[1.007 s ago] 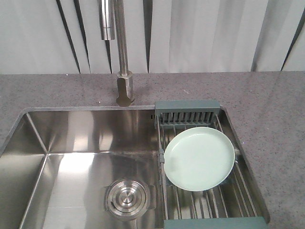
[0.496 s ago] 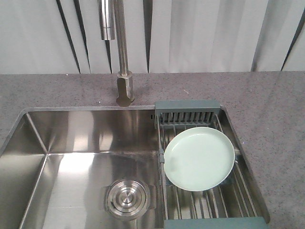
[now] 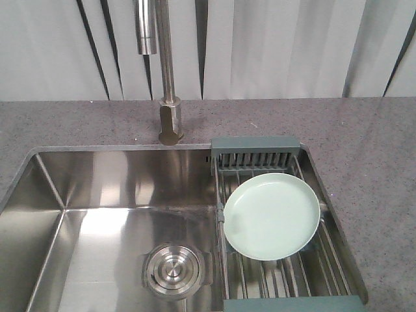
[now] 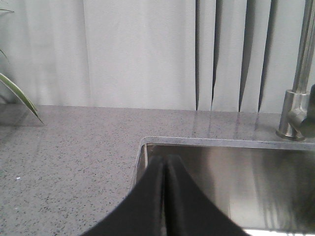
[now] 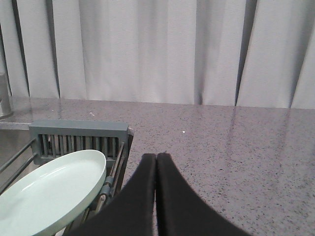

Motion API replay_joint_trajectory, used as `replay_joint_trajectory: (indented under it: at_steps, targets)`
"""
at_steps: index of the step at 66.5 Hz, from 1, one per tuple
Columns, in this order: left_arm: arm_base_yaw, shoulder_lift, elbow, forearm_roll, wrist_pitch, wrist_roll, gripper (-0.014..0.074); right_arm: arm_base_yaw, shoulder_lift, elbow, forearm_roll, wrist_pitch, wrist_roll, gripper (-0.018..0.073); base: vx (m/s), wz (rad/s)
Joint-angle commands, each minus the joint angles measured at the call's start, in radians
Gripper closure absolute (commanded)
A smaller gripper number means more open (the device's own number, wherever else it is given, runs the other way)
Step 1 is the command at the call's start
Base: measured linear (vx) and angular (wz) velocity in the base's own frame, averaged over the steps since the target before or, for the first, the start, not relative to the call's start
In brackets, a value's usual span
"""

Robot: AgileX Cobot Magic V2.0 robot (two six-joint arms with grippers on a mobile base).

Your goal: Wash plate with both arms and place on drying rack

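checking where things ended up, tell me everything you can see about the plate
The plate is round, pale mint green and glossy, plastic-looking, with a shallow raised rim and nothing on it. It lies face up, slightly tilted, on the metal bars of the drying rack over the sink's right side, near the slotted end piece. Neither gripper touches it.

A kitchen: steel sink, tall faucet, speckled stone counter, drying rack.

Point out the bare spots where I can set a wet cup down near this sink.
Free: the countertop right of the drying rack, and behind the sink on either side of the faucet. The sink floor left of the drain is bare. The plate covers most of the rack.
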Motion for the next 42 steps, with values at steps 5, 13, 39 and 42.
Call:
replay_joint_trajectory:
  at_steps: [5,13,39,42]
  targets:
    - [-0.001,-0.014,-0.024,-0.007,-0.075,-0.003,0.0603,-0.004,-0.007,0.003,0.023,-0.080,-0.006,0.0564,0.00,0.00]
    - [-0.001,-0.014,-0.024,-0.007,-0.075,-0.003,0.0603,-0.004,-0.007,0.003,0.030,-0.081,-0.006,0.0564,0.00,0.00]
    - [-0.001,-0.014,-0.024,-0.007,-0.075,-0.003,0.0603,-0.004,-0.007,0.003,0.030,-0.080,-0.006,0.0564,0.00,0.00]
    - [-0.001,-0.014,-0.024,-0.007,-0.075,-0.003,0.0603,-0.004,-0.007,0.003,0.030,-0.080,-0.006,0.0564,0.00,0.00]
